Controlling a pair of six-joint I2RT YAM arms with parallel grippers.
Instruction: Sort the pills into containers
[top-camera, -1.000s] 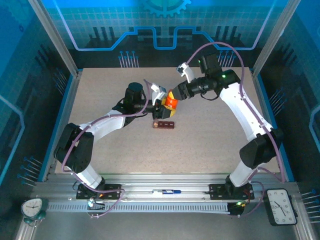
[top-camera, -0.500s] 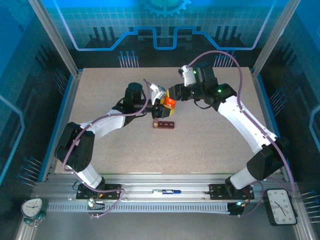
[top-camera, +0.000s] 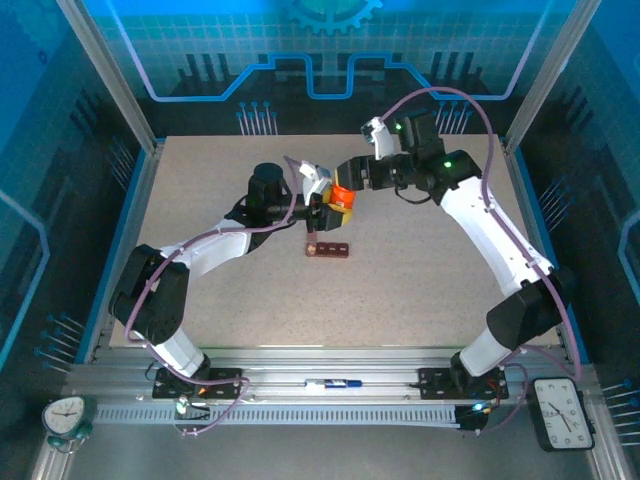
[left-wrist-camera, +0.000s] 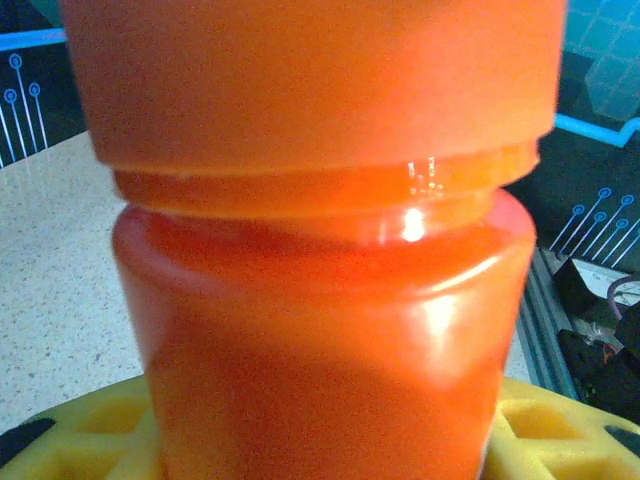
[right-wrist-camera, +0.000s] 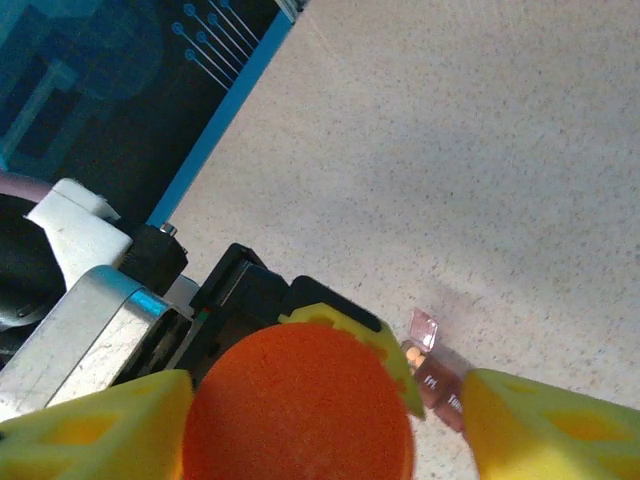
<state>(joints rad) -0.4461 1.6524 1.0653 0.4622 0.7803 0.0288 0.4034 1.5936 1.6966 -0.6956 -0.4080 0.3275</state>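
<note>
So the left claw (top-camera: 327, 208) has the orange bottle (top-camera: 343, 196) clamped by its body, roughly mid-table (top-camera: 420, 300) and a bit toward the far side. In the left wrist view the bottle is jammed right up against the lens. Its yellow fingers (left-wrist-camera: 75, 440) poke out on both sides of the bottle's lower part. The cap (right-wrist-camera: 300, 410) is on.

The right claw (top-camera: 350, 182) reaches in from the far right and sits at the top of the bottle. The right wrist view looks down at a slant on the cap, with that claw's two yellow fingertips (right-wrist-camera: 540, 430) on either side of it. The one on the picture's left is right against the cap, or near enough that I can't tell. The other is clearly off it, with table showing in the gap. So it's open, straddling the cap and not pinching it.

The containers (top-camera: 328, 249) are a dark red-brown bar lying flat on the table, just on the near side of the bottle. The long side runs left to right, and neither claw touches it. In the right wrist view a bit of it peeks out between the cap and the right-hand fingertip. It looks pinkish there, with tiny lettering I can't read, and a small pale flap (right-wrist-camera: 424, 327) stands up from it. I can't tell what's in the compartments, way too small.
</note>
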